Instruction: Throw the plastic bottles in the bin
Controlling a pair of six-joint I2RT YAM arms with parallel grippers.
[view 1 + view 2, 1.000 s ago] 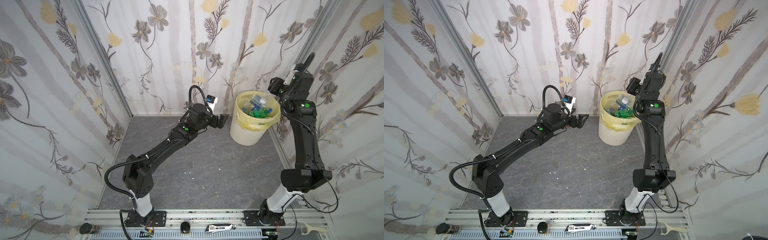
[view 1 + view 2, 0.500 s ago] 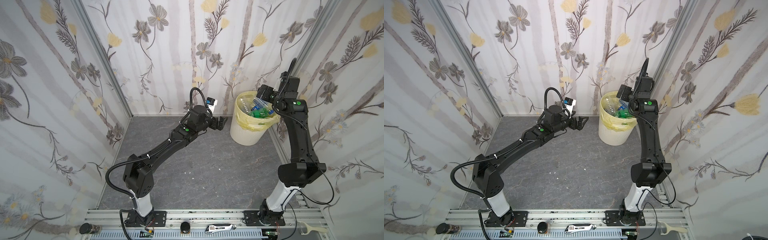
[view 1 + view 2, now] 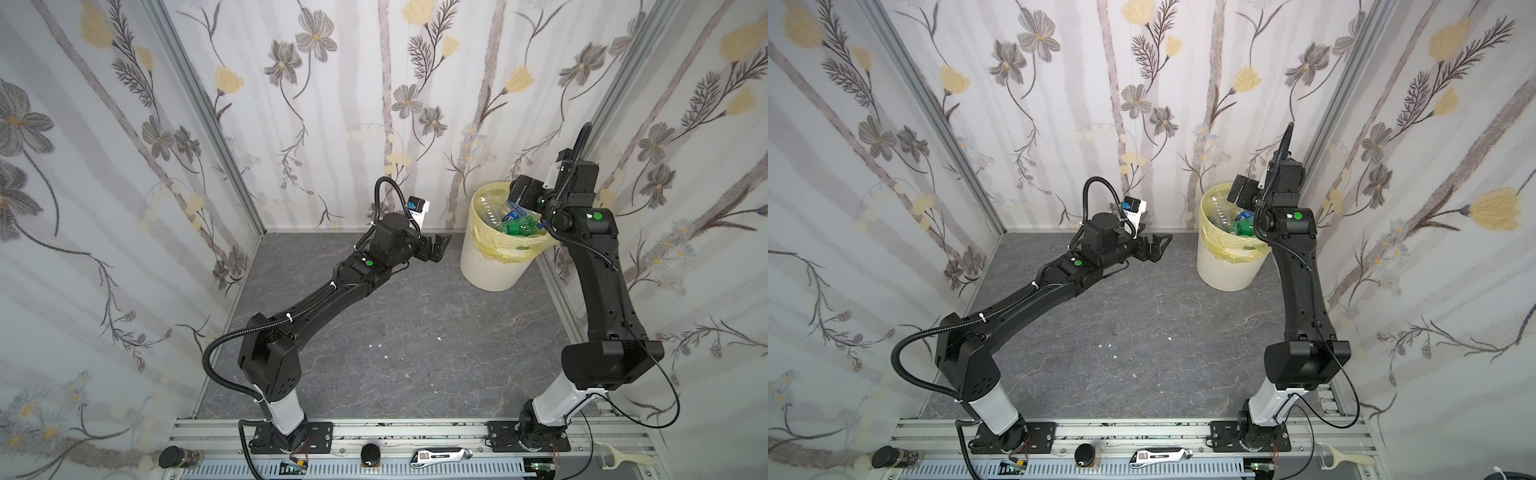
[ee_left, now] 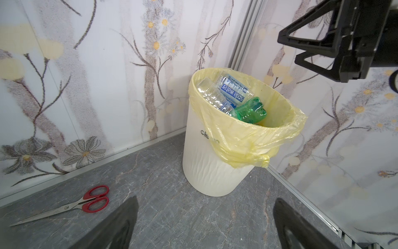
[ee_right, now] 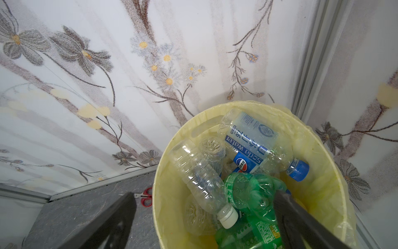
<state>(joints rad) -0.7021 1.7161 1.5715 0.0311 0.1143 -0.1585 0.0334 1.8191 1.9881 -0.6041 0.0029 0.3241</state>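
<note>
The bin (image 3: 494, 266) (image 3: 1225, 270), white, ribbed and lined with a yellow bag, stands in the far right corner. Several plastic bottles lie inside it: a clear one with a white cap (image 5: 200, 179), a crumpled green one (image 5: 247, 194) (image 4: 249, 110), and a blue-labelled soda water one (image 5: 252, 138) (image 4: 233, 90). My right gripper (image 3: 519, 193) (image 3: 1239, 191) (image 5: 204, 194) hangs open and empty over the bin's mouth. My left gripper (image 3: 442, 245) (image 3: 1163, 245) (image 4: 205, 200) is open and empty above the floor, left of the bin.
Red-handled scissors (image 4: 92, 200) (image 5: 146, 196) lie on the grey floor by the back wall, left of the bin. Flowered walls close in on three sides. A hand tool (image 3: 440, 457), a peeler (image 3: 619, 457) and a jar (image 3: 178, 457) rest on the front rail.
My right gripper has swung from the bin's right side to above its mouth, and its jaws have opened wide. The left arm has barely moved.
</note>
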